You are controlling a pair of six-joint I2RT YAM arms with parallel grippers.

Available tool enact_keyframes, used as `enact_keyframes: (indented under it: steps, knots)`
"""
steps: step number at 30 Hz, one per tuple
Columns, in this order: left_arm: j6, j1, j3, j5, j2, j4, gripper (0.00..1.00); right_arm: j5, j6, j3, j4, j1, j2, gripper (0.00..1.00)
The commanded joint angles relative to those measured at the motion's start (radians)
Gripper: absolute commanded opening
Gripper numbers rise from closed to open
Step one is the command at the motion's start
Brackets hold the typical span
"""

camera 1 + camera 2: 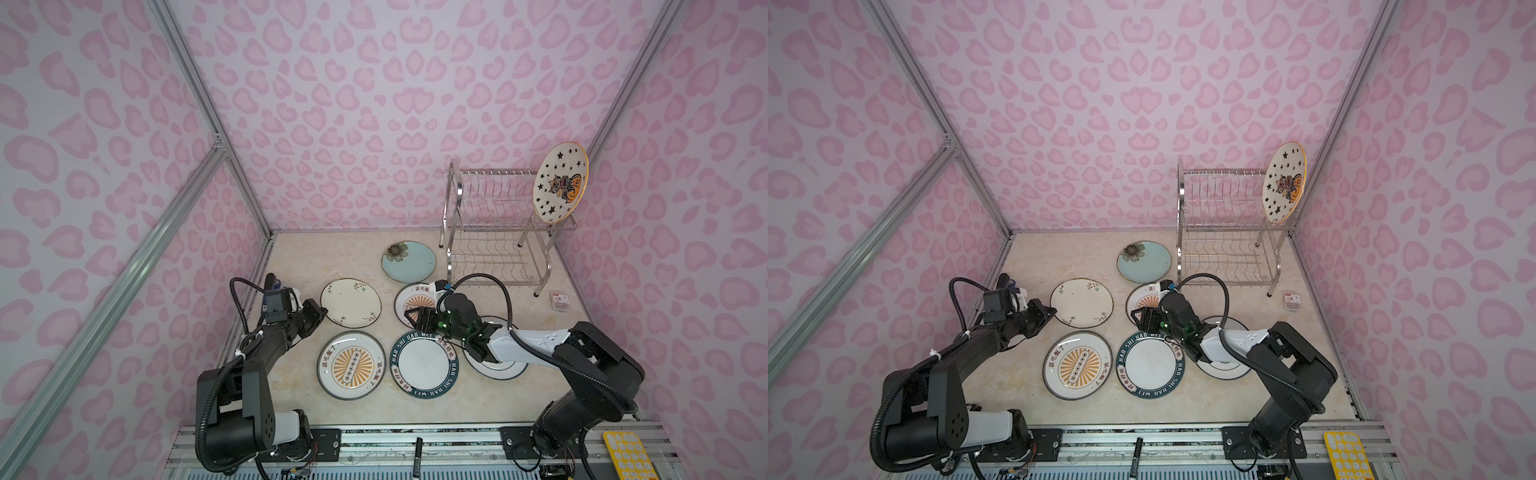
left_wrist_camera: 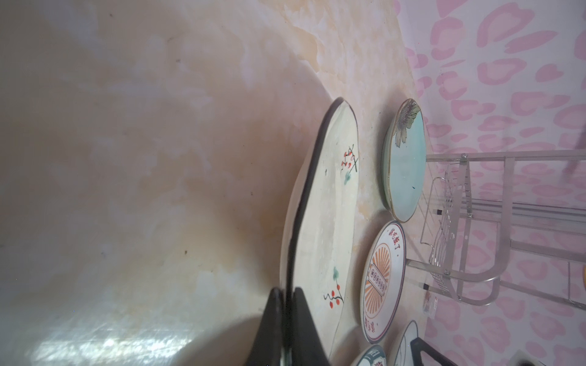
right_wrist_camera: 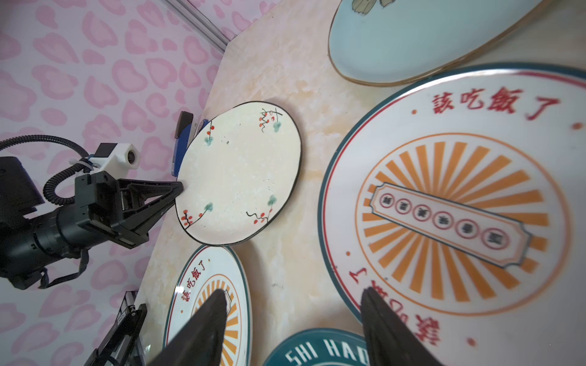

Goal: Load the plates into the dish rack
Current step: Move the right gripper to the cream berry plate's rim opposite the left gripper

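My left gripper [image 1: 322, 311] [image 2: 287, 293] is shut on the left rim of the cream floral plate [image 1: 351, 303] [image 3: 241, 171]; the gripped edge looks slightly raised off the table. My right gripper [image 1: 409, 318] [image 3: 291, 294] is open and holds nothing. It hovers over the near-left edge of an orange sunburst plate [image 1: 409, 297] [image 3: 459, 202]. Flat on the table lie a pale blue flower plate [image 1: 409, 262], another sunburst plate [image 1: 352, 365], a teal lettered plate [image 1: 424, 363], and a white plate [image 1: 498, 368] partly under the right arm. The star-and-cat plate [image 1: 560, 183] [image 1: 1283, 183] stands in the top tier of the dish rack [image 1: 490, 232].
The rack stands in the back right corner against the pink walls. A small red-and-white packet [image 1: 559, 300] lies right of it. A blue stapler-like thing [image 1: 274, 284] sits by the left wall. A marker [image 1: 417, 457] and a yellow pad [image 1: 627, 457] rest on the front rail.
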Motion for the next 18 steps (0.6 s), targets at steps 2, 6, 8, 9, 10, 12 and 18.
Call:
enact_keyframes:
  steps: [2,6,8,9,10,12,18]
  knots:
    - [-0.024,0.0,-0.013,0.068,0.007,0.109,0.04,0.033,0.089,0.063,0.106,0.043,0.089,0.67]
    - [-0.04,0.001,-0.018,0.089,0.006,0.136,0.04,0.035,0.112,0.111,0.096,0.055,0.15,0.69]
    - [-0.049,0.001,-0.019,0.09,0.0,0.142,0.04,0.038,0.119,0.122,0.09,0.056,0.166,0.7]
    - [-0.052,0.001,-0.02,0.086,-0.004,0.145,0.04,0.043,0.124,0.126,0.087,0.057,0.171,0.71]
    - [-0.056,0.002,-0.02,0.086,-0.01,0.147,0.04,0.047,0.128,0.131,0.08,0.059,0.179,0.71]
    - [-0.062,0.003,-0.016,0.089,-0.016,0.149,0.04,0.05,0.135,0.145,0.064,0.062,0.196,0.72]
    - [-0.061,0.006,-0.007,0.099,-0.029,0.137,0.04,0.034,0.184,0.19,0.077,0.067,0.265,0.73]
